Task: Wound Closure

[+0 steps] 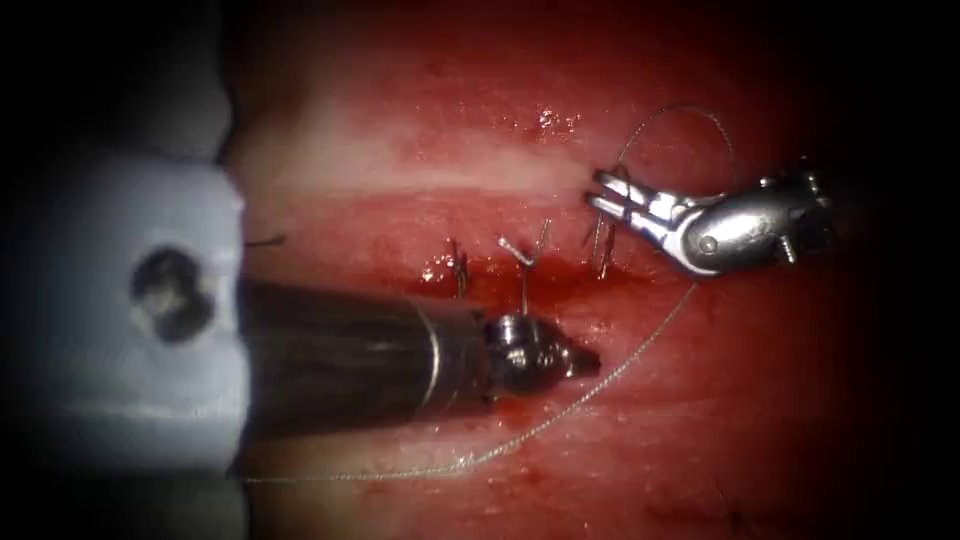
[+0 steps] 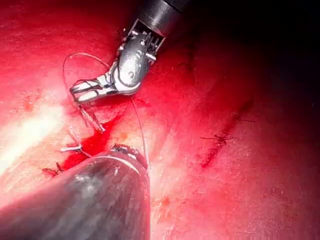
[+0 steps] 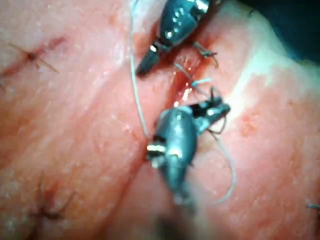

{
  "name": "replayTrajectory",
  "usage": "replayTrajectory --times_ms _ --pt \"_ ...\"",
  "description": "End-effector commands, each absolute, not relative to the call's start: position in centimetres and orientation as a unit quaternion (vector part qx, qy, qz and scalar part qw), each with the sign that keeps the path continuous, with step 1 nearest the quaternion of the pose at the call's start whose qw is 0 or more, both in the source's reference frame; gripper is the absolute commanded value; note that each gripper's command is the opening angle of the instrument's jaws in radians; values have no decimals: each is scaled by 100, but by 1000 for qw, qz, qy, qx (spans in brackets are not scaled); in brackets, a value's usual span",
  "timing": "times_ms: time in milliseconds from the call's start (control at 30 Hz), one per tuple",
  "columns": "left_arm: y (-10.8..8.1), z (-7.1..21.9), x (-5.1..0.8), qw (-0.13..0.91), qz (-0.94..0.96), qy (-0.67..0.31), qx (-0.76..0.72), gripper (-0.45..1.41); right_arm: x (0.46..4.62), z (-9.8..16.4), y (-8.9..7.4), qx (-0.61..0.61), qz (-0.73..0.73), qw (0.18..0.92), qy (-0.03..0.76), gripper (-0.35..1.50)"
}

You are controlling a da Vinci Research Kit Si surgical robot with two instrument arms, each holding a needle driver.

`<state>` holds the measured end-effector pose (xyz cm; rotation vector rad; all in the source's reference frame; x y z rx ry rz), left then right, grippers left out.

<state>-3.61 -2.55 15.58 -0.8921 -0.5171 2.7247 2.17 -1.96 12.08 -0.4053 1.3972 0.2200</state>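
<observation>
The tissue [image 1: 420, 150] has a red, wet cut [image 1: 565, 278] across its middle, with stitches [image 1: 458, 266] and short cut ends of thread [image 1: 524, 252] standing along it. My left tool [image 1: 588, 360] lies just below the cut, jaws shut to a point with nothing visibly between them; its tip [image 3: 145, 64] points beside the thread [image 3: 134, 85]. My right tool [image 1: 598, 190] sits at the cut's right end, jaws slightly apart, with the thread looped over them [image 2: 75, 93]. From there the thread [image 1: 560, 412] runs down and left across the tissue. I see no needle.
Red fluid [image 1: 500, 270] pools in the cut around the stitches. A second, closed, stitched cut [image 2: 222, 137] lies further off on the tissue. The left shaft [image 2: 100, 195] hides its own jaws in the left wrist view.
</observation>
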Motion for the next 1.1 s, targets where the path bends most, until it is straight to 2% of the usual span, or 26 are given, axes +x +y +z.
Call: replayTrajectory --times_ms 33,1100 --pt "-267 1564 -365 115 928 -181 -304 -40 224 1214 -204 -182 101 741 639 -35" --pt "-265 1618 -362 142 917 -177 -327 -42 233 1211 -175 -90 187 737 644 -35"
